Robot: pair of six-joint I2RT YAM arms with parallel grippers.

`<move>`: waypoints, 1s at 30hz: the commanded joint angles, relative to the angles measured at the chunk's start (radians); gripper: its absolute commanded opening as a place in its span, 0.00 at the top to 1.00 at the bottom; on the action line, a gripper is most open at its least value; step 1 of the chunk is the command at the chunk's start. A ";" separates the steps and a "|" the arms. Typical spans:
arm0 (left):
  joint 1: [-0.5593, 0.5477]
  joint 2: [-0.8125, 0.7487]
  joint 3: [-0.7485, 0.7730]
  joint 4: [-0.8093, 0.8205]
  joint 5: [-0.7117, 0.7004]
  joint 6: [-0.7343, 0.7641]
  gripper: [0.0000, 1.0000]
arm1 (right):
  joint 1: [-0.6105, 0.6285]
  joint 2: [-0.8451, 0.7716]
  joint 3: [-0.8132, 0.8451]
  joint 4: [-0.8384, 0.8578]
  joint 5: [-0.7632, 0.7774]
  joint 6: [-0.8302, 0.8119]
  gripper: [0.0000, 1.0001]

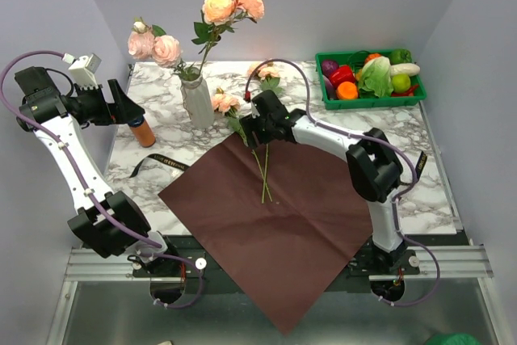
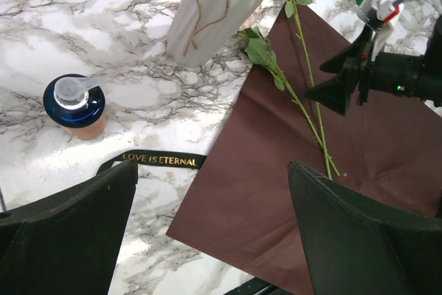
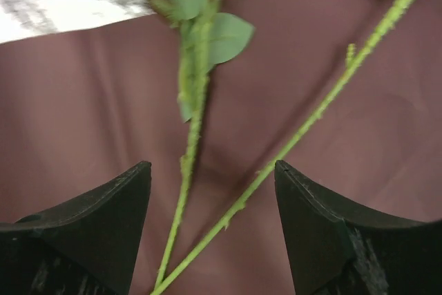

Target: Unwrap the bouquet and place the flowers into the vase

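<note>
While the left gripper [image 1: 127, 107] hung at far left w/ jaws wide apart, holding nothing, the vase [image 1: 197, 103] stood upper left of centre w/ several flowers [image 1: 220, 7] in it. At centre, the right gripper [image 1: 247, 130] — jaws apart — straddled two loose stems [image 1: 263, 169] lying on the flat dark-red paper [image 1: 283, 240].

Left arm [image 1: 69, 159] raised, right arm [image 1: 323, 136] outstretched, both jaws apart.
</note>
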State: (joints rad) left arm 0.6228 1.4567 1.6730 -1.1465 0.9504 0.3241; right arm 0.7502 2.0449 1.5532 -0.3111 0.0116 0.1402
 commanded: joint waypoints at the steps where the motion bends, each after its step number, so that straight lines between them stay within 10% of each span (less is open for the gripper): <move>1: 0.008 -0.019 0.004 0.011 -0.002 -0.019 0.02 | 0.009 0.125 0.268 -0.202 0.139 0.010 0.19; 24: 0.008 -0.021 -0.068 0.033 -0.024 0.020 0.02 | 0.023 0.365 0.502 -0.306 0.025 0.047 0.40; 30: 0.008 -0.021 -0.065 0.039 -0.047 0.023 0.01 | 0.024 0.425 0.556 -0.332 0.005 0.081 0.61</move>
State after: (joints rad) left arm 0.6228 1.4567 1.6096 -1.1229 0.9302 0.3298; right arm 0.7662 2.4119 2.0647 -0.6033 0.0513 0.1913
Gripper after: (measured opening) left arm 0.985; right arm 0.443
